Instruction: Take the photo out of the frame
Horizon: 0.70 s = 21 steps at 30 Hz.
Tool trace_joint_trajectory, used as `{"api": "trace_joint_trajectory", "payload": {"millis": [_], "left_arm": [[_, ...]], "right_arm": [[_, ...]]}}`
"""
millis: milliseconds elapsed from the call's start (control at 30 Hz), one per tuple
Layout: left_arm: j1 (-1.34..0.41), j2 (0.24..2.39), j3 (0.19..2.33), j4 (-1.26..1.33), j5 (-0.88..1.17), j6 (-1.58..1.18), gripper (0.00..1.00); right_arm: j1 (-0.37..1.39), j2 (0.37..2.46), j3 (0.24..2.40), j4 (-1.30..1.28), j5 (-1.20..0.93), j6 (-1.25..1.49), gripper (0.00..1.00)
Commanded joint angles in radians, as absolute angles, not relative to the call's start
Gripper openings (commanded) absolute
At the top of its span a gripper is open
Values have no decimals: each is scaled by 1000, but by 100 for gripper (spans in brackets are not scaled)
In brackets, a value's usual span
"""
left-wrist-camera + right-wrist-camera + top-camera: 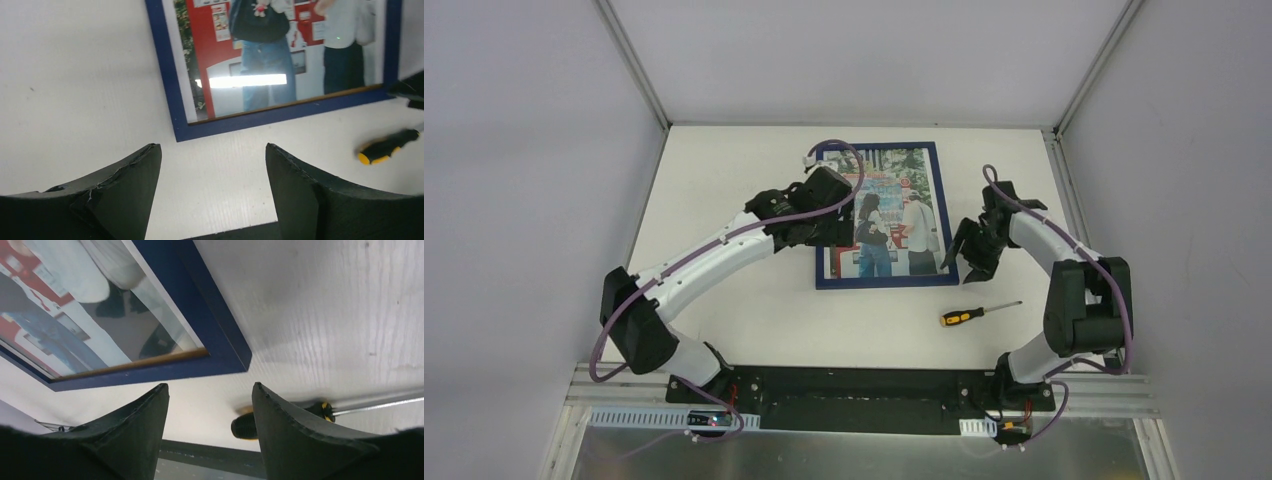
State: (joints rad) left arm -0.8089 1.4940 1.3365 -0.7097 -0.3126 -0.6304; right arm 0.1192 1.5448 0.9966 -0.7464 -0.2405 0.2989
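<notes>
Frame face-up on tabletop, long axis front-to-back; left gripper and right gripper flank its near corners; both spread, empty.

Glossy glazed frame with dark blue painted rim, matt white table, rubbery-handled screwdriver
</notes>
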Motion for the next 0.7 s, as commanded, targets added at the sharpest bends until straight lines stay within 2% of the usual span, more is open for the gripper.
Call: {"api": "trace_joint_trajectory", "payload": {"millis": [0, 167, 367, 600, 667], "left_arm": [[-795, 1441, 1416, -742, -185, -505, 78], [-796, 1444, 1476, -742, -141, -463, 78], [-792, 1466, 1524, -745, -133, -422, 78], [-783, 1472, 1549, -759, -126, -392, 79], [-779, 1476, 1559, -763, -124, -388, 79]], "right_arm": [[116, 1558, 1025, -614, -239, 277, 64], [106, 1603, 1038, -583, -201, 256, 61], [94, 1710, 1083, -576, -240, 242, 48], [94, 1718, 1069, -533, -254, 243, 43], [94, 1710, 1059, -512, -284, 236, 37]]}}
